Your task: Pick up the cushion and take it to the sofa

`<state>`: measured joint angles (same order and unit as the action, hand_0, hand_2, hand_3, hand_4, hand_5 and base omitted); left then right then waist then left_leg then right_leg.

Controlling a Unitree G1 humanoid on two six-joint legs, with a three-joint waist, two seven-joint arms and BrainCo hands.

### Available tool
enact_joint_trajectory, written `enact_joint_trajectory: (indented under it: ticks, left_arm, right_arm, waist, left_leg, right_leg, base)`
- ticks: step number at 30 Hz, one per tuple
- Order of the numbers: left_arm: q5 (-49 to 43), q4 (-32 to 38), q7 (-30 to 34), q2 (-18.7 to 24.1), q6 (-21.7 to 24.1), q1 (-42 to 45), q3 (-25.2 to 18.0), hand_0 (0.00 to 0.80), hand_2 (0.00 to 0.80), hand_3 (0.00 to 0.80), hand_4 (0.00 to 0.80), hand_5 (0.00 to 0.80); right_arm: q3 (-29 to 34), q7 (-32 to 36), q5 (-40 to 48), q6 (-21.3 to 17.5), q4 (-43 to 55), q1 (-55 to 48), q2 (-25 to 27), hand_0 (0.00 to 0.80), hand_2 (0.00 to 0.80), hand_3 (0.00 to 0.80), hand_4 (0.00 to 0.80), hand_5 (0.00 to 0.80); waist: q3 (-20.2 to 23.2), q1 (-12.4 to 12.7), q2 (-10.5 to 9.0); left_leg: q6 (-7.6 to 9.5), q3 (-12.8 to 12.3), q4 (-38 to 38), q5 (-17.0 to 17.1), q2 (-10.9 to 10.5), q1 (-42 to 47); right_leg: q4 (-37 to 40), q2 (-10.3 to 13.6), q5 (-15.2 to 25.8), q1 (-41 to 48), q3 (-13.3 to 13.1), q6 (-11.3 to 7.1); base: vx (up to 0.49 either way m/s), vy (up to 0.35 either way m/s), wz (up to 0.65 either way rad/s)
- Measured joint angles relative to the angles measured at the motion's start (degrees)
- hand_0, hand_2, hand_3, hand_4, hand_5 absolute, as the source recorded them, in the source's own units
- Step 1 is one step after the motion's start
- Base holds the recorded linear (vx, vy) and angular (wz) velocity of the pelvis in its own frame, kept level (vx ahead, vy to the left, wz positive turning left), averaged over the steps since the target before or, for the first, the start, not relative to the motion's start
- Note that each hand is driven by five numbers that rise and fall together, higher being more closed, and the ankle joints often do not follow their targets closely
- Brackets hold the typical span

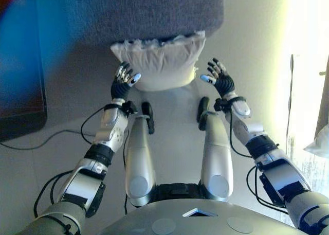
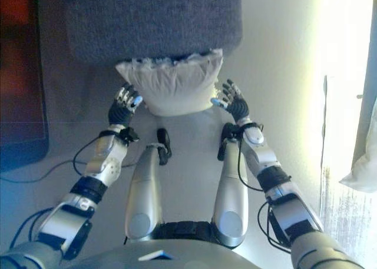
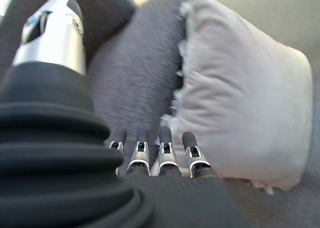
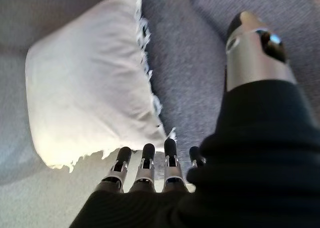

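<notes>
cushion (image 1: 162, 65) on floor against sofa (image 1: 128, 11) | between left hand (image 1: 123, 80), right hand (image 1: 220, 78), untouched

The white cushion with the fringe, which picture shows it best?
The right wrist view: the cushion is on the left, its fringed edge sharp against the grey sofa. The left wrist view shows it too, more blurred. Both eye views show it smaller, between the open left hand and right hand.

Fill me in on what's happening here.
The robot is set to pick up a white cushion that lies on the floor against the front of a grey sofa. The left robot hand and the right robot hand are open, one on each side of the cushion, palms facing it. Neither hand is gripping it yet, so the lift has not begun.
</notes>
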<state>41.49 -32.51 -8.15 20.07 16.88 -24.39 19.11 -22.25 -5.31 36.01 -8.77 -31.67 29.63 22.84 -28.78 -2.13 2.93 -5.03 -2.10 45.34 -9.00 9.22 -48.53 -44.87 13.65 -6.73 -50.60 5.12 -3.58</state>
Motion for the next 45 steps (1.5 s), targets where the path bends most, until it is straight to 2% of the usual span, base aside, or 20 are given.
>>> enact_joint_trajectory:
  ticks: [8, 12, 16, 22, 31, 37, 45]
  left_arm:
    - [-2.63, -0.69, -6.67, 0.20, 0.39, -3.82, -0.10, 0.000, 0.000, 0.000, 0.000, 0.000]
    - [-4.29, -5.74, -9.57, 0.39, -0.02, -9.00, -0.35, 0.000, 0.000, 0.000, 0.000, 0.000]
    - [-4.02, -7.57, -10.26, 1.21, -1.70, -11.33, -0.45, 0.000, 0.000, 0.000, 0.000, 0.000]
    - [3.39, -10.05, -9.05, 1.85, -4.01, -15.62, -2.16, 0.000, 0.000, 0.000, 0.000, 0.000]
    - [11.30, -13.71, -8.41, 4.46, -8.05, -23.97, -2.29, 0.000, 0.000, 0.000, 0.000, 0.000]
    - [14.55, -19.09, -8.19, 6.30, -12.31, -27.91, -2.28, 0.000, 0.000, 0.000, 0.000, 0.000]
    - [16.75, -24.31, -7.61, 6.36, -16.29, -32.20, -1.80, 0.000, 0.000, 0.000, 0.000, 0.000]
  right_arm:
    - [-0.94, -4.00, -1.67, 0.30, -1.95, 6.57, 0.44, 0.000, 0.000, 0.000, 0.000, 0.000]
    - [-1.09, -5.10, -1.67, 1.74, -5.35, 11.68, 0.62, 0.000, 0.000, 0.000, 0.000, 0.000]
    - [-1.15, -4.90, -1.62, 3.47, -7.90, 15.44, 1.19, 0.000, 0.000, 0.000, 0.000, 0.000]
    - [-1.67, -2.73, -0.92, 5.62, -10.43, 20.39, 3.24, 0.000, 0.000, 0.000, 0.000, 0.000]
    - [-3.91, -1.82, 2.76, 9.51, -13.10, 26.19, 3.75, 0.000, 0.000, 0.000, 0.000, 0.000]
    - [-5.73, 1.52, 4.18, 13.22, -17.20, 29.42, 2.92, 0.000, 0.000, 0.000, 0.000, 0.000]
    - [-5.85, 3.56, 5.21, 17.03, -21.61, 32.27, 1.87, 0.000, 0.000, 0.000, 0.000, 0.000]
  waist:
    - [-0.45, 0.03, 0.07]
    - [-0.61, 0.00, 0.10]
    - [-0.81, -0.04, 0.03]
    - [-0.82, -0.17, -0.01]
    - [-0.90, -0.24, -0.14]
    - [-1.09, -0.20, -0.46]
    - [-1.09, -0.09, -0.47]
  left_leg:
    - [-0.12, 1.90, 15.79, -5.51, 0.59, -12.39]
    - [-0.64, 3.37, 22.32, -7.12, 0.62, -18.34]
    - [-1.15, 4.47, 27.97, -8.74, 1.06, -22.22]
    - [-1.37, 5.56, 34.52, -10.11, 1.60, -27.30]
    - [-1.00, 6.12, 39.82, -10.29, 1.60, -33.18]
    - [-0.33, 5.95, 42.18, -11.12, 1.63, -33.31]
    - [0.34, 5.38, 44.10, -11.59, 2.34, -33.31]
  right_leg:
    - [-15.86, 0.99, -5.25, -12.90, -2.16, 0.55]
    - [-22.99, 1.14, -7.49, -18.83, -3.02, 1.00]
    - [-28.98, 1.20, -9.56, -22.65, -3.48, 1.55]
    - [-35.65, 1.31, -11.25, -27.67, -4.37, 1.91]
    - [-40.24, 1.36, -11.28, -33.25, -5.76, 1.86]
    - [-42.11, 1.48, -11.47, -33.51, -6.69, 1.48]
    - [-43.40, 1.86, -11.57, -33.59, -7.55, 1.27]
  base:
    - [0.020, 0.033, -0.01]
    - [0.090, -0.002, 0.05]
    - [0.086, 0.001, 0.02]
    - [0.049, 0.019, 0.02]
    - [-0.022, 0.020, 0.01]
    - [0.002, 0.062, -0.01]
    - [0.019, 0.068, -0.02]
